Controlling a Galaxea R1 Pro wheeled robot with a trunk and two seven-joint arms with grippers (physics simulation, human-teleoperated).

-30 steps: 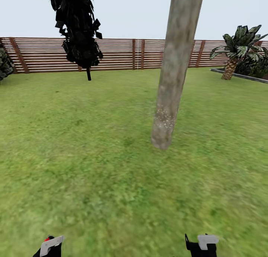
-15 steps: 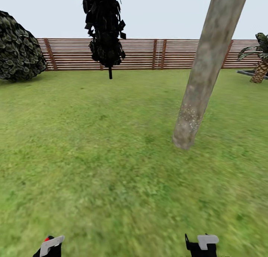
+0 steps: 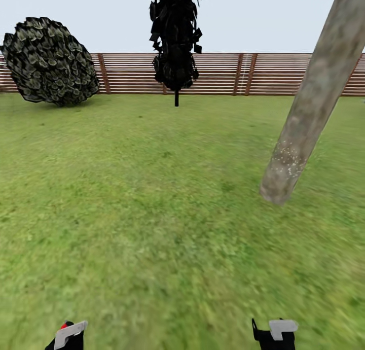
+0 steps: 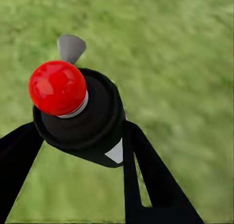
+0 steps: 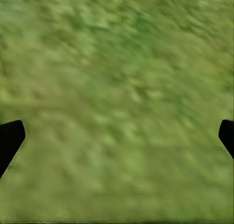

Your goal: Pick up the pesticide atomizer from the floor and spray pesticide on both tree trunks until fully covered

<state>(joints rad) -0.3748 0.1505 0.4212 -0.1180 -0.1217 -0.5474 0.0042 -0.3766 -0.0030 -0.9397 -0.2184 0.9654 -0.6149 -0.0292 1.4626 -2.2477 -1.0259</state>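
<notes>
Near the right, the tree trunk is only partly speckled with pesticide, the far tree is left unsprayed, the pesticide atomizer is clamped by the left gripper, and the right gripper is held apart.

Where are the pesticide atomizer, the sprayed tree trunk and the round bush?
pesticide atomizer (image 4: 57, 87): left wrist view, on its red tip.
tree trunk (image 3: 287, 160): head view, on the white-specked lower bark.
round bush (image 3: 50, 61): head view, on its leafy middle.

Head camera faces fence; wrist cameras close over grass.
</notes>
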